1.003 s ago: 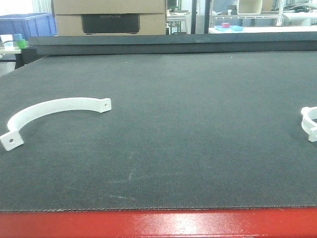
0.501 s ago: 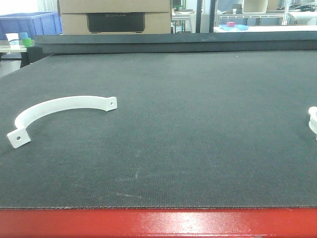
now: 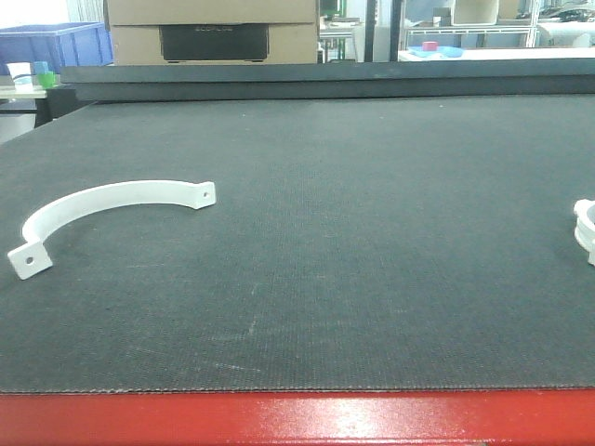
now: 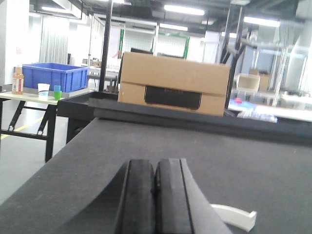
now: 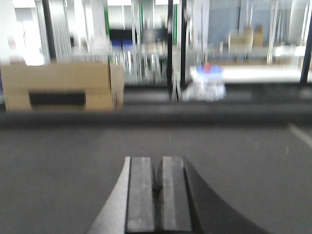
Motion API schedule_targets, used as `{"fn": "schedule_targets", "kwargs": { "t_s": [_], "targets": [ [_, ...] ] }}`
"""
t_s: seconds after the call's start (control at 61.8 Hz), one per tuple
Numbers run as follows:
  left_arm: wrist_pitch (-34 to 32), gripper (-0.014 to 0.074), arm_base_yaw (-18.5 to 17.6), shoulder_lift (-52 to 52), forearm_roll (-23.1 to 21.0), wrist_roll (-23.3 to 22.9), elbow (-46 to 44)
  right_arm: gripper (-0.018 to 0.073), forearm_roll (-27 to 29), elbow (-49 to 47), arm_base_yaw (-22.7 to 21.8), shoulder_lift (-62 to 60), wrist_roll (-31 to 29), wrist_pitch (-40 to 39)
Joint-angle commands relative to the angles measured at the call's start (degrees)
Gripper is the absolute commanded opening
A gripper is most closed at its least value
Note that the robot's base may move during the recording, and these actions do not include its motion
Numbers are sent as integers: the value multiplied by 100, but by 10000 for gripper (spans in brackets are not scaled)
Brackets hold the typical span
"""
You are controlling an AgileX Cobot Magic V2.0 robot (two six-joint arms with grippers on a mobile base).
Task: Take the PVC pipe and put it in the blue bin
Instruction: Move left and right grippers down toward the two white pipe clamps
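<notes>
Holding nothing, our left gripper and right gripper sit closed; PVC piece lower left, blue bin upper left.

We see the dark mat open across its middle, near to far; a white curved clamp lies left, a white piece at the right edge.

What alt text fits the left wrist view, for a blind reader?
The left gripper, shut and empty, points across the dark table, a white curved PVC piece lying just right of it. A cardboard box and blue bin stand beyond.
</notes>
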Motion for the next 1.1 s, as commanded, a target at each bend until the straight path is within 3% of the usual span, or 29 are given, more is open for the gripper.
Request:
{"fn": "schedule_targets", "kwargs": {
  "t_s": [0.0, 0.146, 0.404, 0.728, 1.084],
  "targets": [
    [-188, -111, 16, -28, -384, -9, -47, -168, 4, -279, -36, 686, -58, 573],
    [105, -111, 16, -28, -384, -9, -872, -168, 4, -566, -36, 1757, -58, 924],
    [2372, -111, 16, 345, -384, -9, -2929, -168, 4, -605, -36, 3036, -58, 783],
    [4494, -111, 16, 2397, -396, -9, -5018, -168, 436, -605, -36, 3626, -58, 229],
    [5097, -111, 5, 5251, -396, 1, -6365, -168, 436, -605, -36, 3638, -58, 239]
  ]
}}
